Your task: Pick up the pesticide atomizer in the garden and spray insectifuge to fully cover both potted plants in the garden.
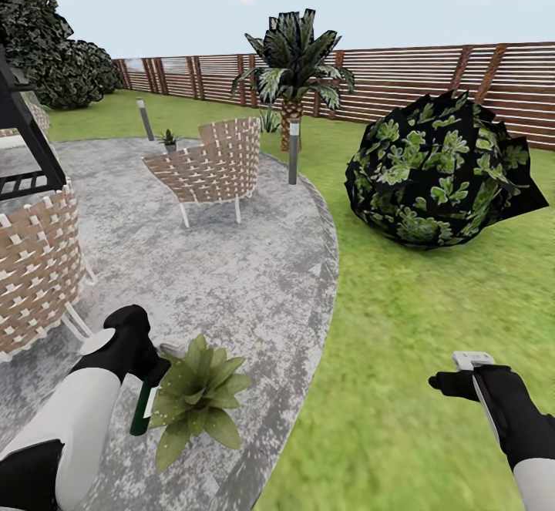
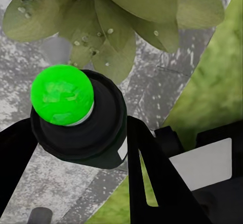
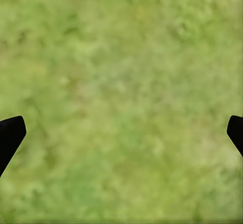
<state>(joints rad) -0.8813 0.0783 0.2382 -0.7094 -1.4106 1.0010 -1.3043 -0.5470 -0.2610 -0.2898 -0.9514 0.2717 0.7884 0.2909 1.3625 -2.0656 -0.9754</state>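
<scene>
The left hand (image 1: 146,376) was clamped around the pesticide atomizer (image 1: 142,409), the dark green bottle hanging just beside a potted plant (image 1: 196,395) at the edge of the grey patio (image 1: 231,280), and in the left wrist view droplets beaded on the leaves right ahead of the bright green nozzle cap (image 2: 62,94). The right hand (image 1: 462,380) hung spread and empty over the lawn (image 1: 432,303), fingertips (image 3: 10,135) wide apart. The risks, as I judged them: patchy cover, since the nozzle sat so near that spray might wet only the closest leaves; the bottle or arm brushing the rosette; and grip slipping on that slim bottle. A small plant (image 1: 169,139) stood far off behind the woven chair (image 1: 212,164), too small to tell whether it was the second one.
</scene>
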